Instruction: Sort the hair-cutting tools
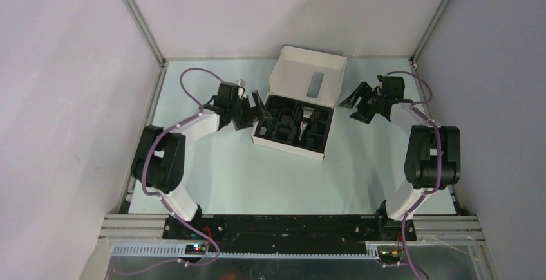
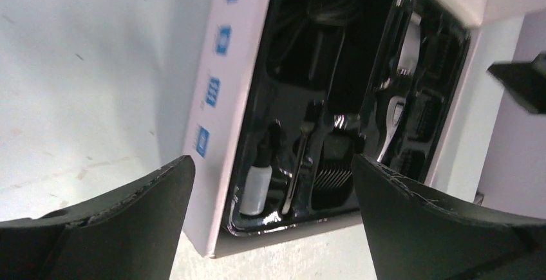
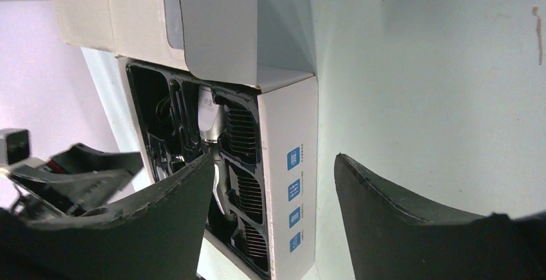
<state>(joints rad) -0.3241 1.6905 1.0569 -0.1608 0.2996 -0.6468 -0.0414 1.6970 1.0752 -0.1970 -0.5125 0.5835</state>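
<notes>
Hair-cutting tools [image 1: 298, 124] are packed inside white box [image 1: 286, 146], lid [image 1: 293, 74] raised; L gripper [image 1: 257, 107] & R gripper [image 1: 351, 107] are held open, empty, beside it

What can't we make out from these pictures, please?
Top view: tools inside the box are too small and dark to separate.
Left wrist: cord is shadowed, cut off by the top edge.
Right wrist: clipper is partly hidden behind the right jaws.
</notes>
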